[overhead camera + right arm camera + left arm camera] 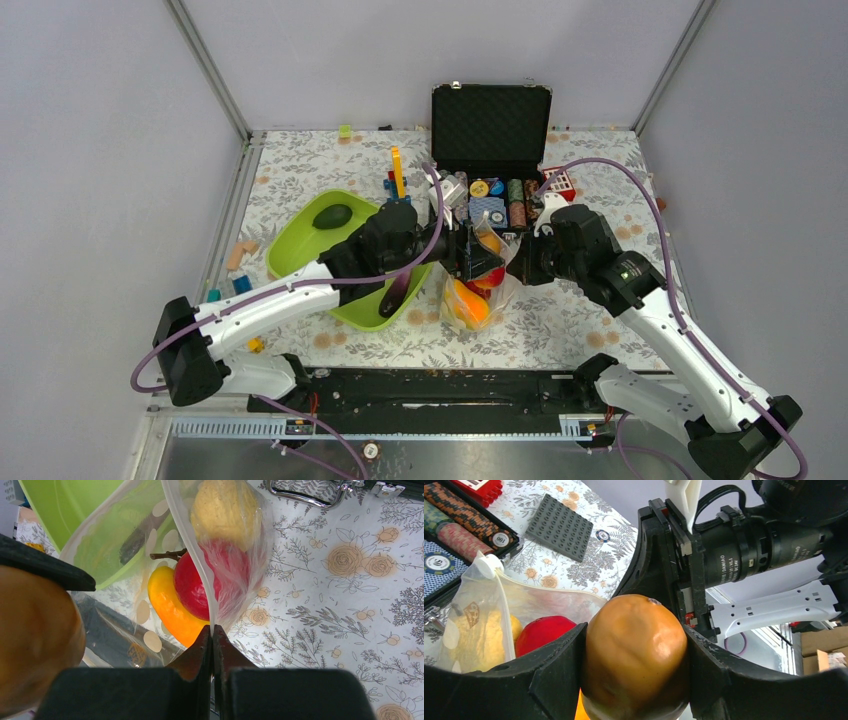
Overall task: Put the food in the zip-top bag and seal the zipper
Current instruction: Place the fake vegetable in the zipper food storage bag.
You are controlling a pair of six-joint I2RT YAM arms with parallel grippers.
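Observation:
My left gripper [634, 667] is shut on an orange-brown toy fruit [634, 650] and holds it over the mouth of the zip-top bag [549, 597], clear with cream dots. In the right wrist view the bag [235, 595] contains a yellow fruit [225, 507], a red one [200, 585] and an orange one [167, 607]. My right gripper [212, 632] is shut on the bag's rim and holds it up. From above, both grippers meet over the bag [470, 298] at the table's centre. The held fruit [35, 640] also appears at the left of the right wrist view.
A lime-green tray [295, 255] left of the bag holds a dark green piece [332, 216] and a purple piece [397, 293]. Behind stands an open black case [490, 120] with poker chips [515, 200]. A grey studded plate [560, 527] lies nearby.

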